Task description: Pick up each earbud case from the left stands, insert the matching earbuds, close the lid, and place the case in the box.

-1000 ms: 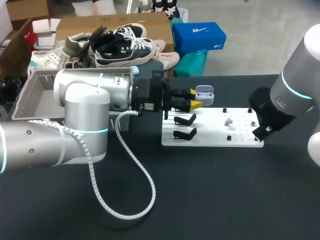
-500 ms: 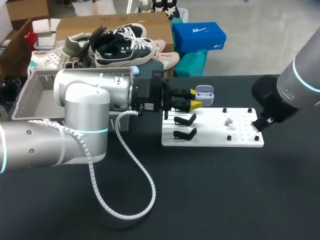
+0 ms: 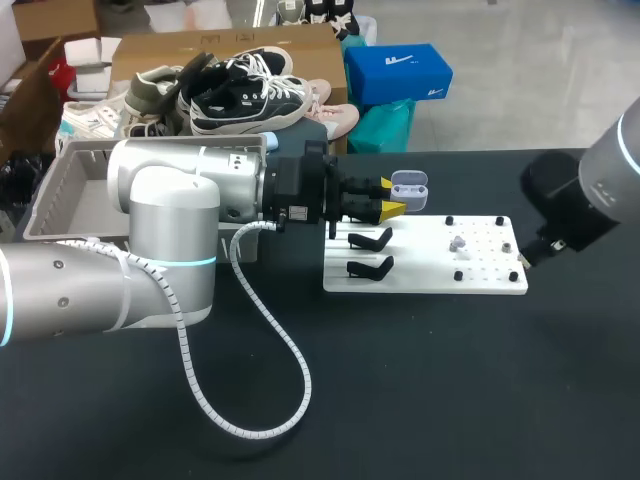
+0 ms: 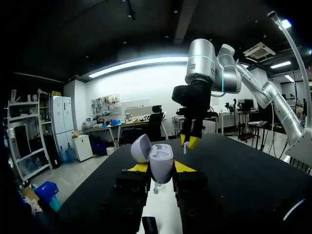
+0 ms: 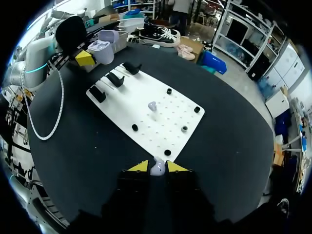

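Head view: left gripper level, clamping open case; right gripper pinching earbud.

A black table bears a white pegboard and grey box.

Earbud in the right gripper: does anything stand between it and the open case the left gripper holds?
Nothing visible. Open air separates the earbud in the right gripper from the open case in the left gripper; the second earbud and black stands sit lower, on the white board.
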Controlling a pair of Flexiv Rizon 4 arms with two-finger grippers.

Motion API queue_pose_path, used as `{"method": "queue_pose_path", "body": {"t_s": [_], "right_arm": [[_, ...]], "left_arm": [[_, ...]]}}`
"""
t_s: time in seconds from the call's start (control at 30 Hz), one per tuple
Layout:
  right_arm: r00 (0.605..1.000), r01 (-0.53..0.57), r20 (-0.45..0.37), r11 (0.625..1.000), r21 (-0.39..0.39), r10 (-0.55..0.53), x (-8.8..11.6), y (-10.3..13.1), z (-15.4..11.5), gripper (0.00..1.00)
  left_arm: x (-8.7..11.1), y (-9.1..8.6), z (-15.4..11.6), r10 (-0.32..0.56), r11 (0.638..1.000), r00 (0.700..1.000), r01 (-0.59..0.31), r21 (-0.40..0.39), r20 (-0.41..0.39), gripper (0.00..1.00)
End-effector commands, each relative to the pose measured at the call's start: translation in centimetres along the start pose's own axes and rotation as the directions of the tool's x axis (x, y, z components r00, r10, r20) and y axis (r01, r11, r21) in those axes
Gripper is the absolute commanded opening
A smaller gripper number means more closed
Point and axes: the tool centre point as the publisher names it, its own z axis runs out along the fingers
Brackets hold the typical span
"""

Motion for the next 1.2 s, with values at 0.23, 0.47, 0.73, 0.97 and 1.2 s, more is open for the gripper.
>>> {"method": "queue_pose_path", "body": {"t_s": [0.23,0.47,0.73,0.97,1.2], "right_arm": [[0.965,-0.256,-0.019,0.956,0.142,0.261,-5.8,3.3,-1.1,0.00],[0.872,-0.466,-0.037,0.853,0.237,0.487,-8.3,4.8,-1.8,0.00],[0.772,-0.609,-0.016,0.745,0.273,0.636,-9.9,5.8,-2.2,0.00],[0.774,-0.616,0.039,0.737,0.278,0.632,-10.3,6.5,-2.9,0.00],[0.774,-0.616,0.039,0.737,0.278,0.632,-10.3,6.5,-2.9,0.00]], "left_arm": [[0.1,-0.1,0.0,0.002,1.000,1.000,-0.002,-0.002,0.003,0.00],[0.1,-0.1,0.0,0.002,1.000,1.000,-0.002,-0.002,0.003,0.00],[0.1,-0.1,0.0,0.002,1.000,1.000,-0.002,-0.002,0.003,0.00],[0.1,-0.1,0.0,0.002,1.000,1.000,-0.002,-0.002,0.003,0.00],[0.1,-0.1,0.0,0.002,1.000,1.000,-0.002,-0.002,0.003,0.00]]}}
